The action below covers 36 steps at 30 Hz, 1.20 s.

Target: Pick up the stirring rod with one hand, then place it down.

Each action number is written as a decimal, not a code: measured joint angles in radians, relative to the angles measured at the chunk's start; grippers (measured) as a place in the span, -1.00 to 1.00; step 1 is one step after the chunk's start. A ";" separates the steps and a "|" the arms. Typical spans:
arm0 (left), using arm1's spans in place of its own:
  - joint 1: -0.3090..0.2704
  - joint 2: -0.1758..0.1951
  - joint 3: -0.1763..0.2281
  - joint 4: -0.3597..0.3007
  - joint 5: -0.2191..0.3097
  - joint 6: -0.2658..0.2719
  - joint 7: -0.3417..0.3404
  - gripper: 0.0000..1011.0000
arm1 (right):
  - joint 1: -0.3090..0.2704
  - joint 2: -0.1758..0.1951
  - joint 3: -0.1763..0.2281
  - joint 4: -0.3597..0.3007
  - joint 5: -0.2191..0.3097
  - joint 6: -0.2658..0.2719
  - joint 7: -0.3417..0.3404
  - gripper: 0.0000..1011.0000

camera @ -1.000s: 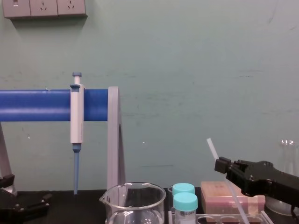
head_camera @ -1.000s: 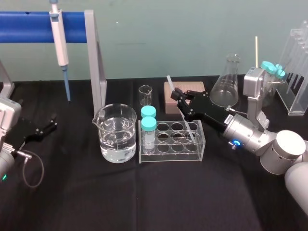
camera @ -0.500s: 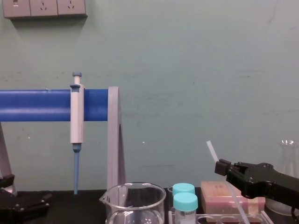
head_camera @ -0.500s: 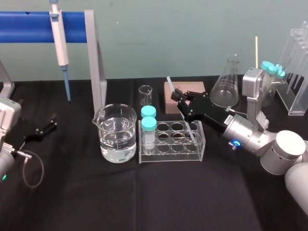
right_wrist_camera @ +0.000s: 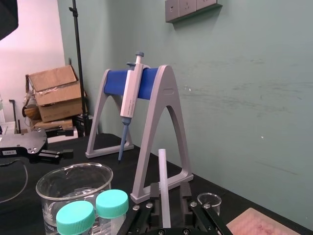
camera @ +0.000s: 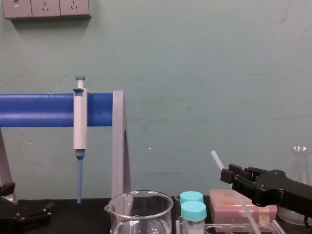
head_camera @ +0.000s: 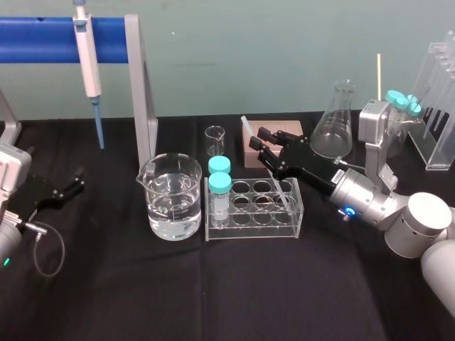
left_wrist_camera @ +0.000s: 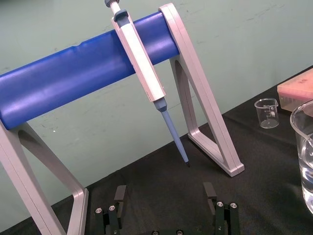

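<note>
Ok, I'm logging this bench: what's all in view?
tube rack: 1, clear, table centre
stirring rod: 1, translucent whitish, tilted inside the right gripper, lower end at tube rack
capped tubes: 2, teal caps, tube rack's left end
large beaker: 1, clear, holds water, left of tube rack
small beaker: 1, clear, behind tube rack
box: 1, pinkish, behind tube rack
flask: 1, clear, back right
stand: 1, blue bar, grey legs, back left
pipette: 1, white and blue, hanging on stand
far racks: count unclear, clear, back right
left gripper: 1, black, fingers open, parked far left
right gripper: 1, black, fingers open around stirring rod
</note>
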 joint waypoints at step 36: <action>0.000 0.000 0.000 0.000 0.000 0.000 0.000 0.98 | -0.047 0.025 0.004 -0.139 -0.033 0.022 -0.082 0.98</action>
